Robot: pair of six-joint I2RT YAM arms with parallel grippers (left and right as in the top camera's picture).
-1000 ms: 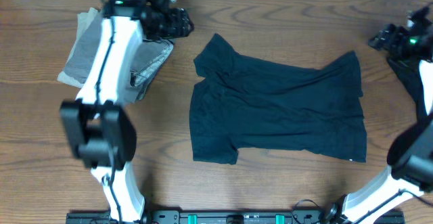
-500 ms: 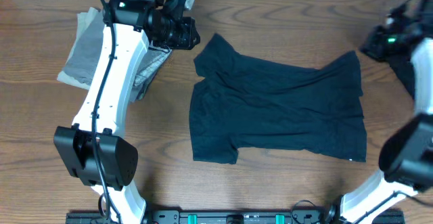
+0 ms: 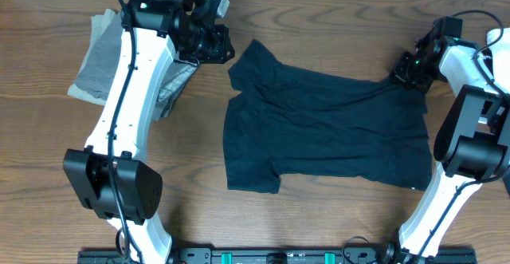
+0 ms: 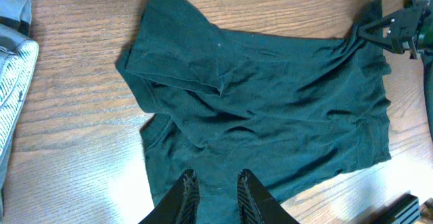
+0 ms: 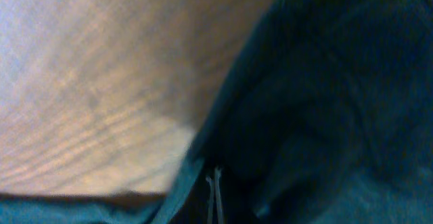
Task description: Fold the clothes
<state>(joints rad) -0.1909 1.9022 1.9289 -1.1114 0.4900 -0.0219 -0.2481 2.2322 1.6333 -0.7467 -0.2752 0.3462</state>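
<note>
The clothes, a black T-shirt [image 3: 327,128], lie spread flat mid-table, sleeves to the left and hem to the right. My right gripper [image 3: 405,72] sits at the shirt's far right corner, shut on a pinch of the fabric. In the left wrist view the cloth [image 4: 270,109] gathers into folds toward that gripper [image 4: 396,31]. The right wrist view shows dark fabric [image 5: 325,102] at the closed right gripper [image 5: 214,176]. My left gripper [image 3: 217,45] hovers just off the far left sleeve. Its jaws stand a little apart, the left gripper [image 4: 215,176] holding nothing, with shirt visible below.
A grey folded garment [image 3: 103,57] lies at the far left under the left arm, its edge also showing in the left wrist view [image 4: 10,82]. A white cloth [image 3: 500,37] peeks in at the right edge. Bare wooden table [image 3: 319,224] runs along the front.
The right gripper came down and left onto the shirt's far right corner and shut there. The left gripper shifted slightly right toward the sleeve and its jaws narrowed.
</note>
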